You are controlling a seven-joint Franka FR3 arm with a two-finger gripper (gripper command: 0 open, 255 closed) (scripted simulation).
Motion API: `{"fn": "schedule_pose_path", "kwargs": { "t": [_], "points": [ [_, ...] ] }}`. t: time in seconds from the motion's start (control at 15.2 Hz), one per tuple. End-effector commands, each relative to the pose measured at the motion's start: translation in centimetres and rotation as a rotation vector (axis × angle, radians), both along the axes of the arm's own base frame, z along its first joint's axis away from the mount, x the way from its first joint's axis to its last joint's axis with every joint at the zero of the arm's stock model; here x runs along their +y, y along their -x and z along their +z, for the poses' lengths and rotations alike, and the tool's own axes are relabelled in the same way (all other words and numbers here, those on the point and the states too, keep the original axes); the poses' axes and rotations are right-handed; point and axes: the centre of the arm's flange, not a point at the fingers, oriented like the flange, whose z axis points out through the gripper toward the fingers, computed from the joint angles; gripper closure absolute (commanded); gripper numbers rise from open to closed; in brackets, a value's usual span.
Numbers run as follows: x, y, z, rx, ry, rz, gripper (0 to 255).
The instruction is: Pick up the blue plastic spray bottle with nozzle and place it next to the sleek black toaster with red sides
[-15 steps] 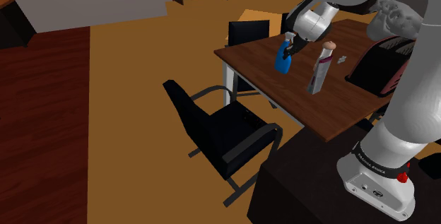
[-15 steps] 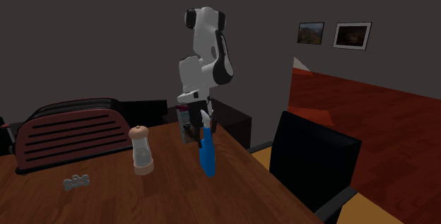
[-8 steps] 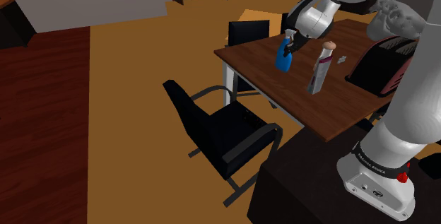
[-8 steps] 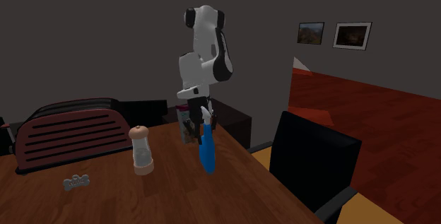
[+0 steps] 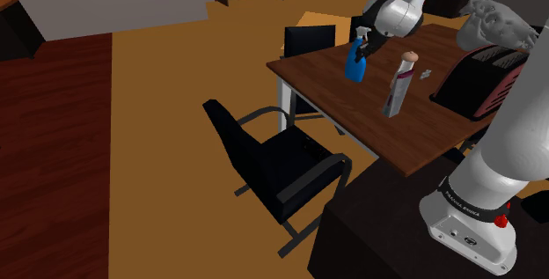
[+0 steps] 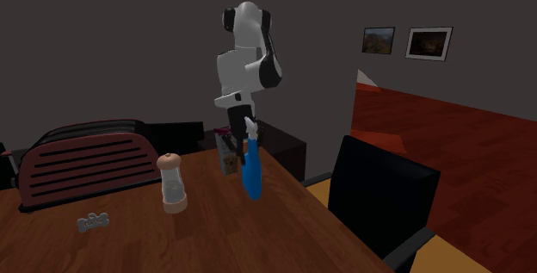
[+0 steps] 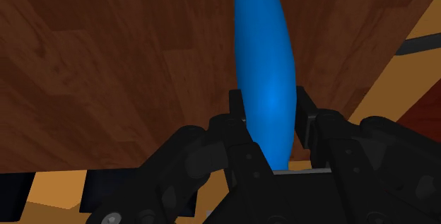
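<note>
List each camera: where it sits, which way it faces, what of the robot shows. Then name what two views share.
Shoulder view: beside and behind the stand, looking down across the table; stand and white arm show.
Second exterior view: across the table, facing the arm, toaster at its left; arm shows.
Wrist view: on the hand, looking along the tool at the tabletop; its black fingers clasp the blue spray bottle.
Shared: all three show the blue spray bottle and the table.
</note>
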Motion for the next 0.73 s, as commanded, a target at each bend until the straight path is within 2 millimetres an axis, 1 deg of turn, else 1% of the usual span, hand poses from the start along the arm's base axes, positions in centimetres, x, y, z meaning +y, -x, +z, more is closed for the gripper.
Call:
{"fn": "schedule_pose_path", "kwargs": {
  "t": [0.0,0.66],
  "points": [
    [0.0,0.1,1.1,0.001,0.0,0.0,255],
    [0.0,0.1,6.4,0.001,0.0,0.0,255]
  ]
}}
